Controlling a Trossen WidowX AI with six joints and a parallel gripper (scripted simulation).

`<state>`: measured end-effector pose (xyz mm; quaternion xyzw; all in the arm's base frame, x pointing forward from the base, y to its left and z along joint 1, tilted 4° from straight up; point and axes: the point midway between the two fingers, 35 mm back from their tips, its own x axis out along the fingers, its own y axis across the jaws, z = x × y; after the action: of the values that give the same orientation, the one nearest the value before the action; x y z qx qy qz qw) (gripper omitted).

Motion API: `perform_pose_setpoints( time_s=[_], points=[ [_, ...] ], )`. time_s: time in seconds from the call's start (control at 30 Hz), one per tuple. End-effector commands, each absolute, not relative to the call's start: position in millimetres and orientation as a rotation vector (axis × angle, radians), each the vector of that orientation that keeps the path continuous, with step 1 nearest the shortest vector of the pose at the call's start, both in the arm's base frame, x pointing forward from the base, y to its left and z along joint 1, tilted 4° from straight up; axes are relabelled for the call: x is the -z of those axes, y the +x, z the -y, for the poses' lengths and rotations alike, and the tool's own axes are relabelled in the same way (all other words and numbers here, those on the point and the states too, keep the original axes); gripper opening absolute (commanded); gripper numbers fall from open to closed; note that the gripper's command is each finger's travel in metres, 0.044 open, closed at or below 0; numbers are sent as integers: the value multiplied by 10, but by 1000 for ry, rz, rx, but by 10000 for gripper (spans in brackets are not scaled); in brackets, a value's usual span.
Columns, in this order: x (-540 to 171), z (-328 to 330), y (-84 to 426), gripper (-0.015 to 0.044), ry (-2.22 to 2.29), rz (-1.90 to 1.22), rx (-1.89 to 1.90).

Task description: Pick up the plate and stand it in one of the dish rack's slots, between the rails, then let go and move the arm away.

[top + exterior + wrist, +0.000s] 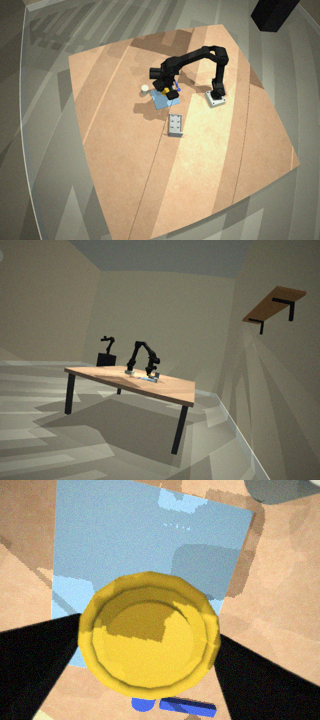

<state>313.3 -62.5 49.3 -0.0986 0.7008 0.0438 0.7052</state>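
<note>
The room is beige-walled with a grey floor crossed by pale light bands, and a wooden wall shelf (273,303) on black brackets hangs high on the right wall. A wooden table (165,391) on dark legs stands in the middle, its top streaked with broad light and shadow stripes. Behind it a black cabinet (106,359) carries a second small dark arm (108,342) (too distant to read in any detail).

On the table the black arm (196,58) rises from its pale base (215,99) and bends over to a light blue mat (161,100). The gripper (150,640) is closed on the yellow plate (149,630), its two dark fingers pressing the rim from opposite sides; the plate sits flat-faced to the wrist camera over the near edge of the mat. From above only a sliver of the plate (165,90) shows under the wrist, so whether it has left the mat cannot be told.

The grey dish rack (175,125) stands apart from the mat, toward the table's middle, its rails too small to make out. A white cup (144,89) sits just beside the mat's far corner. A blue spoon (172,706) lies near the plate, its head partly covered by the rim at the bottom of the wrist view.
</note>
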Motion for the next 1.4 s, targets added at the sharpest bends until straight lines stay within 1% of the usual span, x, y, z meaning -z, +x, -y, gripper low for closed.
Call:
perform_pose_setpoints(
  time_s=[0.0, 0.83, 1.03, 1.37],
  points=[
    [-698, 607, 3169, 0, -223, -1548, -104],
    [-1698, 527, 3187, 0, -218, -1553, -94],
    [-1786, 501, 3178, 0, -212, -1554, -88],
    [-1730, -237, 2857, 0, 34, -1549, 142]
  ],
)
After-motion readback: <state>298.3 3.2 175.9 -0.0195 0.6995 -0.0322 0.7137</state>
